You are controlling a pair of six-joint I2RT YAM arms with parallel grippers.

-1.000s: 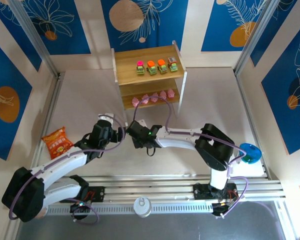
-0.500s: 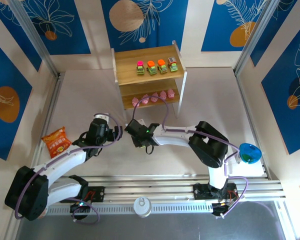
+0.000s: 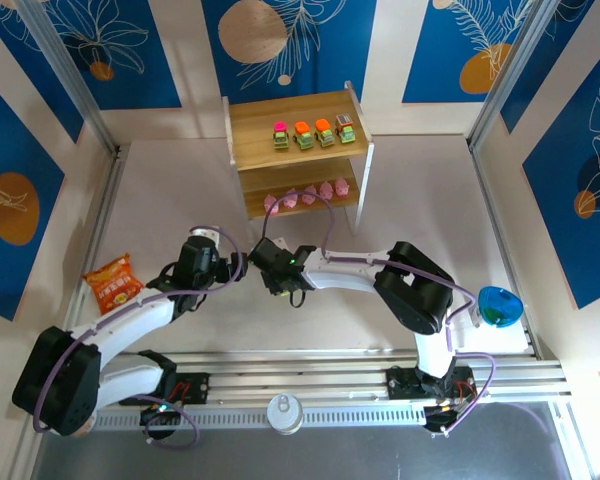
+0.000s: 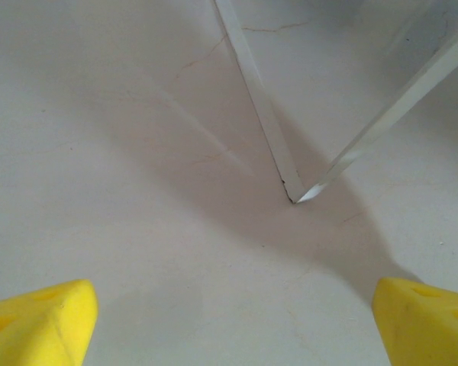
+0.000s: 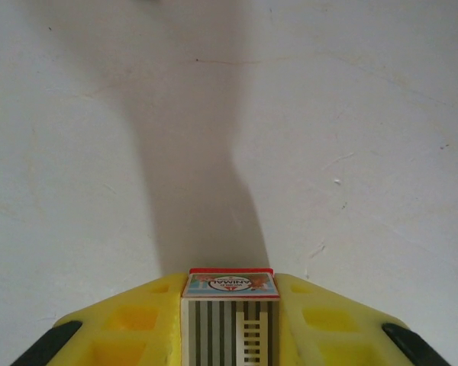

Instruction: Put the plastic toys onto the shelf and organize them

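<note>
Plastic toys fill a small part of the shelf: four cars on its top board, pink figurines below. In front, the left gripper hangs wide open and empty over the table. To its right, the right gripper is clamped on a last little car, which is best lifted clear and set upright in the bare spot left of the row.

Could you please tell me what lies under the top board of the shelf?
A row of pink figurines stands along the lower board's front edge. The top board covers the rest of that tier, so anything farther back is hidden.
</note>
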